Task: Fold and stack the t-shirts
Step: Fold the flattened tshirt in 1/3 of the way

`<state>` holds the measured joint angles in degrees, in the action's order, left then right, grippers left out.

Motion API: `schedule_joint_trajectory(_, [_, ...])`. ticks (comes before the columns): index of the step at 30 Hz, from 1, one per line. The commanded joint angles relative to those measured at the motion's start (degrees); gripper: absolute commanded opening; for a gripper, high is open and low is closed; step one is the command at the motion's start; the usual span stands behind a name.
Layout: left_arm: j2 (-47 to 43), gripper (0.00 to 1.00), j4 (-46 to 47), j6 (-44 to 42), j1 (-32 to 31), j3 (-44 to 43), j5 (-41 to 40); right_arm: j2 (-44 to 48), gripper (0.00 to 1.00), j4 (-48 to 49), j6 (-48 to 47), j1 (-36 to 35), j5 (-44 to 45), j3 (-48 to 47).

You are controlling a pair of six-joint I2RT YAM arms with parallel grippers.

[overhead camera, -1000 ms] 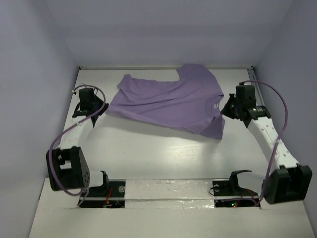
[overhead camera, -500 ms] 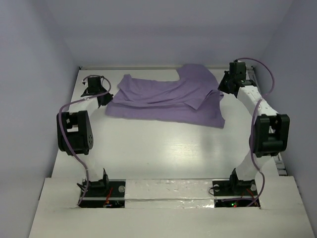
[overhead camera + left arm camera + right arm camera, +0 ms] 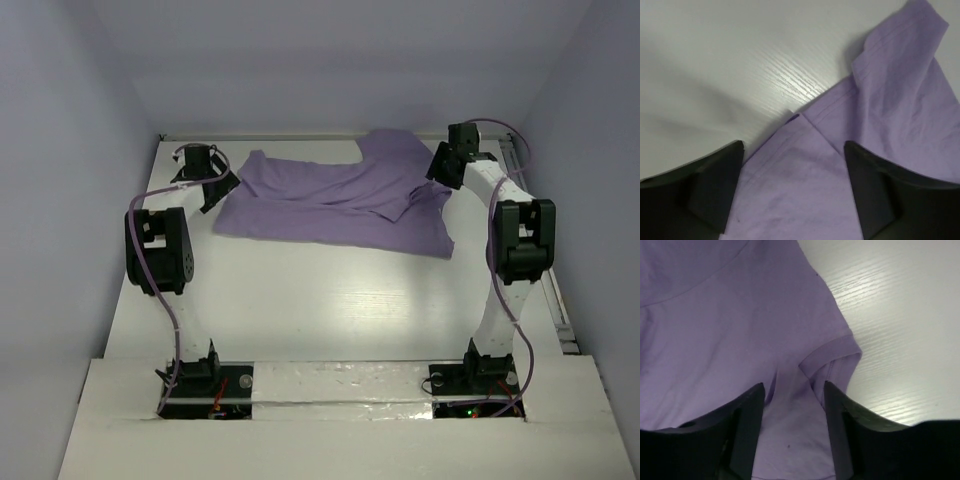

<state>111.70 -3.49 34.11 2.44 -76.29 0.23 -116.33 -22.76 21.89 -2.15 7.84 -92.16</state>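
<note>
White table (image 3: 330,300) bears one plain lavender t-shirt (image 3: 330,205), partly folded over.

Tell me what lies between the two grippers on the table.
Only the lavender t-shirt, stretching from left gripper to right gripper, in the top external view.

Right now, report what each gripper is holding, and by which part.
Nothing. The left gripper and right gripper are both open, and the t-shirt lies unpinched between their fingers.
</note>
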Motion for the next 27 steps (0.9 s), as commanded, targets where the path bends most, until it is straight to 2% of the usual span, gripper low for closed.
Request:
schedule_joint_trajectory(1, [-3.68, 0.81, -2.65, -2.72, 0.55, -3.60, -3.92, 3.13, 0.60, -2.10, -0.09, 0.57, 2.80, -4.60])
schedule_joint_trajectory(2, [-5.77, 0.83, -3.19, -2.99, 0.55, -3.43, -4.27, 3.83, 0.69, -3.15, 0.08, 0.57, 2.45, -4.87])
schedule_joint_trajectory(4, [-10.85, 0.82, -3.28, -3.52, 0.55, 0.77, -5.15, 8.11, 0.70, -3.69, 0.52, 0.57, 1.40, -2.42])
schedule_joint_trajectory(5, [-12.98, 0.77, -3.19, -3.35, 0.55, 3.06, -5.24, 10.23, 0.67, -3.60, 1.13, 0.57, -0.61, -0.58])
schedule_joint_trajectory(6, [-15.00, 0.73, -2.85, -2.82, 0.55, 8.73, -4.80, 12.77, 0.56, -2.04, 1.83, 0.57, -1.59, 1.96])
schedule_joint_trajectory(7, [-17.20, 0.68, -1.54, -2.21, 0.55, 11.92, -4.19, 18.71, 0.34, -0.63, 3.58, 0.57, -2.90, 9.03])
schedule_joint_trajectory(8, [-20.70, 0.54, -1.09, -0.46, 0.55, 15.26, -3.40, 21.82, 0.00, 0.69, 4.73, 0.57, -5.35, 13.19])
schedule_joint_trajectory(9, [-22.04, 0.54, -0.65, 0.34, 0.55, 20.95, -1.91, 24.90, 0.00, 3.40, 5.61, 0.57, -6.68, 17.50])
schedule_joint_trajectory(10, [-23.36, 0.53, 0.49, 0.87, 0.55, 23.27, -1.46, 27.71, 0.00, 4.47, 7.88, 0.57, -7.48, 25.37])
schedule_joint_trajectory(11, [-24.94, 0.52, 0.85, 1.31, 1.16, 25.38, -1.11, 32.79, 0.00, 5.18, 8.95, 0.57, -10.01, 29.02])
schedule_joint_trajectory(13, [-25.65, 0.52, 1.20, 2.36, 1.95, 28.91, -0.49, 37.12, 0.00, 5.63, 12.01, 0.57, -10.74, 35.27])
schedule_joint_trajectory(14, [-25.83, 0.53, 1.55, 2.63, 2.48, 29.61, -0.49, 39.06, 0.03, 5.36, 12.99, 0.57, -10.65, 40.34])
schedule_joint_trajectory(16, [-25.48, 0.55, 2.78, 3.68, 3.53, 30.76, 1.96, 44.60, 0.18, 4.75, 15.18, 0.57, -9.95, 44.50])
schedule_joint_trajectory(17, [-24.78, 0.56, 3.04, 4.12, 4.24, 30.94, 2.23, 46.18, 0.38, 4.66, 15.98, 0.57, -9.42, 46.26])
schedule_joint_trajectory(20, [-22.85, 0.57, 4.62, 5.09, 4.24, 30.68, 2.32, 49.45, 0.50, 4.48, 18.89, 3.20, -10.29, 51.37])
schedule_joint_trajectory(27, [-18.63, 0.59, 9.81, 6.23, 4.77, 29.71, 4.68, 47.26, 0.51, 8.95, 20.74, 9.44, -14.69, 57.09])
